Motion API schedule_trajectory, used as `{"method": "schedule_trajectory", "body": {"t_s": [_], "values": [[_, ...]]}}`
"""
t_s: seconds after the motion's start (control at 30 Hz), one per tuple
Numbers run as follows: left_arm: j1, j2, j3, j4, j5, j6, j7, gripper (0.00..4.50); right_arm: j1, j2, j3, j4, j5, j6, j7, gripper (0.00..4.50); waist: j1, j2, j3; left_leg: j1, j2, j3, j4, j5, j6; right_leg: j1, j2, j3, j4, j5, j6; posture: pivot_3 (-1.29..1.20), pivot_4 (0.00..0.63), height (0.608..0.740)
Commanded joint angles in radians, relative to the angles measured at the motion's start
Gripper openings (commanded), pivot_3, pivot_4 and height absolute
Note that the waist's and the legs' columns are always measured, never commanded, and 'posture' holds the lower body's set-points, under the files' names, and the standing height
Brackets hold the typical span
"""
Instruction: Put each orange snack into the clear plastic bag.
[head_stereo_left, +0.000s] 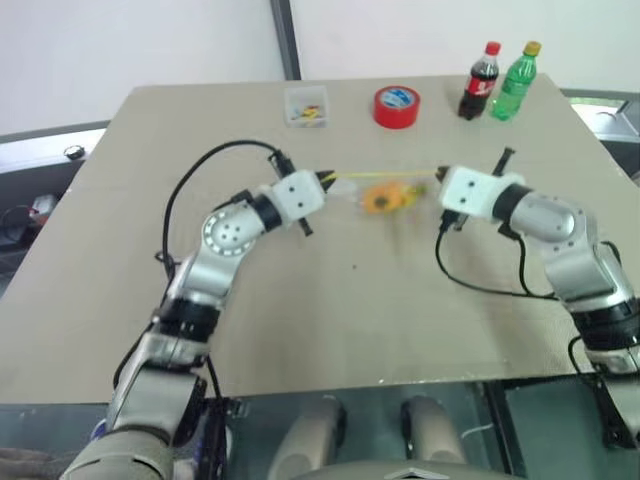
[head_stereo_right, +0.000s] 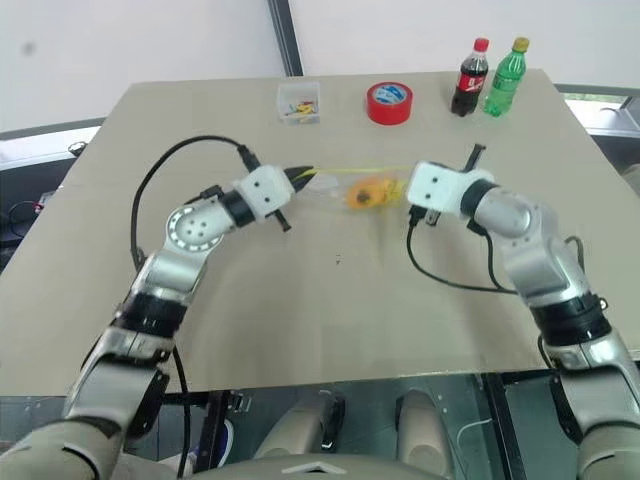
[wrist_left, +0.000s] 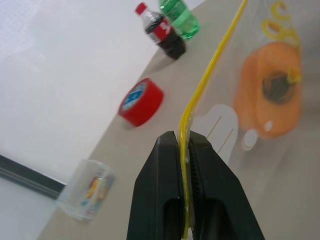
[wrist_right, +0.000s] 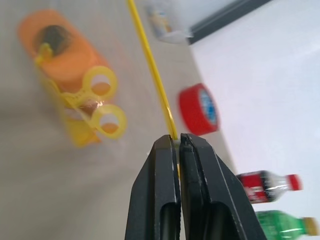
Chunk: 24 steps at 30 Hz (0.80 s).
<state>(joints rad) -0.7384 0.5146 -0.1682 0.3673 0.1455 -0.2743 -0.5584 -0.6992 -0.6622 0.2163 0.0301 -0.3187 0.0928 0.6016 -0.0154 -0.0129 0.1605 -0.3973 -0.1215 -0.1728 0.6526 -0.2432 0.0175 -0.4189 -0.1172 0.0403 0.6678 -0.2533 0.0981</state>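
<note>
Left pincer (wrist_left: 186, 150) and right pincer (wrist_right: 177, 142) each clamp the clear plastic bag's (head_stereo_left: 385, 190) yellow strip, stretched above the table (head_stereo_left: 330, 310); apparently orange snacks (wrist_left: 272, 92) inside

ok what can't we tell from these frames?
- Snack count: the clear plastic bag is motion-blurred in the head views; the left wrist view shows one orange snack.
- Contents of the small clear box: too small.
- Bag mouth sealed or open: yellow seal strip seen edge-on.

A tan table (head_stereo_left: 300, 330) stands before a plain white wall (head_stereo_left: 150, 40) crossed by a dark post (head_stereo_left: 285, 38).
</note>
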Motion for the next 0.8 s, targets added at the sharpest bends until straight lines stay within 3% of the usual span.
{"method": "schedule_trajectory", "body": {"t_s": [0.03,0.23,0.3,0.4,0.53,0.6,0.63,0.67,0.8], "values": [[-0.134,0.015,0.040,0.184,0.028,-0.067,0.067,0.00,-0.119,-0.033,-0.038,0.152,-0.051,-0.088,-0.085,0.02,-0.003,0.000,0.000,-0.001,0.000,0.000,-0.001,0.000,0.000,0.000,0.000,0.000,-0.001,0.000,0.000,0.00,0.150,0.740],[-0.220,0.023,0.044,0.308,0.038,-0.173,0.101,0.00,-0.189,-0.060,-0.066,0.226,-0.065,-0.172,-0.151,0.02,-0.018,0.000,0.000,-0.009,-0.001,0.000,-0.002,0.000,0.000,-0.007,-0.001,0.000,-0.005,0.000,0.000,0.00,0.150,0.740],[-0.152,0.025,0.037,0.238,0.017,-0.197,0.065,0.00,-0.095,-0.064,-0.096,0.112,-0.021,-0.132,-0.114,0.02,-0.026,0.000,-0.001,-0.015,-0.001,-0.001,0.000,0.000,0.000,-0.013,-0.002,-0.001,-0.004,0.000,0.000,0.00,0.150,0.740],[0.060,0.016,-0.007,0.048,-0.027,-0.175,-0.023,0.00,0.162,-0.040,-0.123,-0.146,0.031,-0.026,-0.066,0.02,-0.032,0.000,-0.001,-0.020,-0.001,-0.001,0.001,0.000,0.001,-0.019,-0.002,0.000,-0.002,0.001,0.001,0.00,0.150,0.740],[0.305,0.030,-0.047,-0.180,-0.092,-0.041,-0.143,0.00,0.444,-0.011,-0.103,-0.359,0.044,0.052,-0.035,0.02,-0.038,0.002,-0.005,-0.018,-0.001,0.001,-0.001,0.000,0.001,-0.020,-0.002,0.002,-0.001,0.001,0.001,0.00,0.150,0.740],[0.366,0.040,-0.036,-0.287,-0.142,0.056,-0.182,0.00,0.511,-0.006,-0.121,-0.405,0.066,0.085,-0.019,0.70,-0.033,0.002,-0.005,-0.020,-0.002,0.001,0.004,0.000,0.001,-0.022,-0.003,0.004,0.007,0.001,0.001,0.00,0.150,0.740],[0.391,0.048,-0.030,-0.333,-0.168,0.098,-0.201,0.59,0.536,0.002,-0.141,-0.423,0.090,0.111,-0.015,0.96,-0.030,0.003,-0.006,-0.017,-0.002,0.002,0.008,0.000,0.001,-0.020,-0.002,0.004,0.010,0.001,0.001,0.00,0.150,0.740],[0.410,0.056,-0.021,-0.373,-0.197,0.136,-0.217,0.76,0.557,-0.003,-0.158,-0.436,0.105,0.123,-0.006,1.23,-0.025,0.003,-0.005,-0.014,-0.002,0.002,0.008,0.000,0.001,-0.018,-0.002,0.004,0.011,0.002,0.000,0.00,0.150,0.740],[0.480,0.098,0.039,-0.499,-0.326,0.310,-0.278,2.37,0.642,-0.009,-0.264,-0.487,0.215,0.177,0.035,3.03,-0.013,0.003,-0.004,0.019,0.001,0.001,0.000,-0.004,0.006,0.017,0.001,0.001,0.002,-0.002,0.005,0.00,0.150,0.740]]}}
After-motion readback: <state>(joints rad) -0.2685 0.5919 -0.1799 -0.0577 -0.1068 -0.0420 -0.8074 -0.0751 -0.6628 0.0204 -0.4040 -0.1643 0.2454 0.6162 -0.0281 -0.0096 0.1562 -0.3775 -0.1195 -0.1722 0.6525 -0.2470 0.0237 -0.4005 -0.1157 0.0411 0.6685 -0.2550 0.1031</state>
